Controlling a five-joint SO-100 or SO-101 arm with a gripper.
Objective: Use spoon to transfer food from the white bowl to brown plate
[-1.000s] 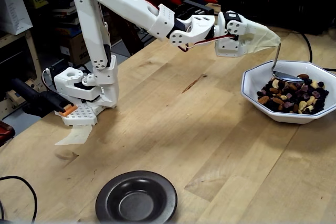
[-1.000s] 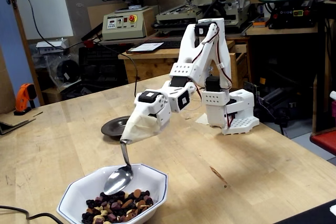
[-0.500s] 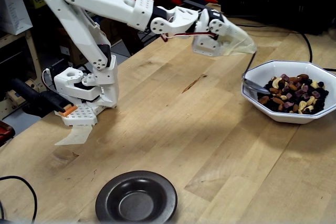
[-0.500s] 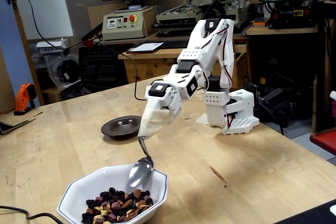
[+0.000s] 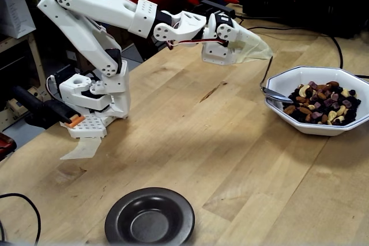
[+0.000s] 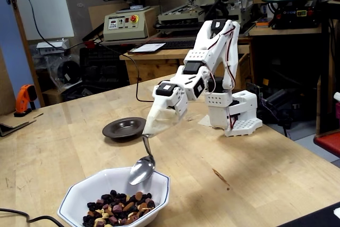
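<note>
The tape-wrapped hand holds the shiny silver spoon tilted over the white octagonal bowl's rim, apparently empty, for scooping.

The table is showing pale, matt wood with visible grain. The arm is looking like smooth white plastic. The spoon is gleaming as polished metal, with beige tape wrapping its upper end. The white bowl is shining like glazed ceramic, while the brown plate is giving a dull dark sheen.
</note>
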